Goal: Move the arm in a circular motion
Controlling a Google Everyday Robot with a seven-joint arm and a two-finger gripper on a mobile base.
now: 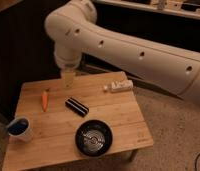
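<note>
Across the frame from 3 o'clock up to 11 o'clock: the arm (128, 47), glossy white, bent downward at a bulbous joint. Below that joint, the tan pincer (68, 79), above the 11 o'clock edge of the counter (128, 125); wide or narrow, cannot tell. On the counter: orange carrot (44, 99) at 9 o'clock, black bar (76, 106) near centre, dark bowl (94, 138) at 6 o'clock, blue cup (19, 128) at 8 o'clock, white item (118, 86) at 1 o'clock.
</note>
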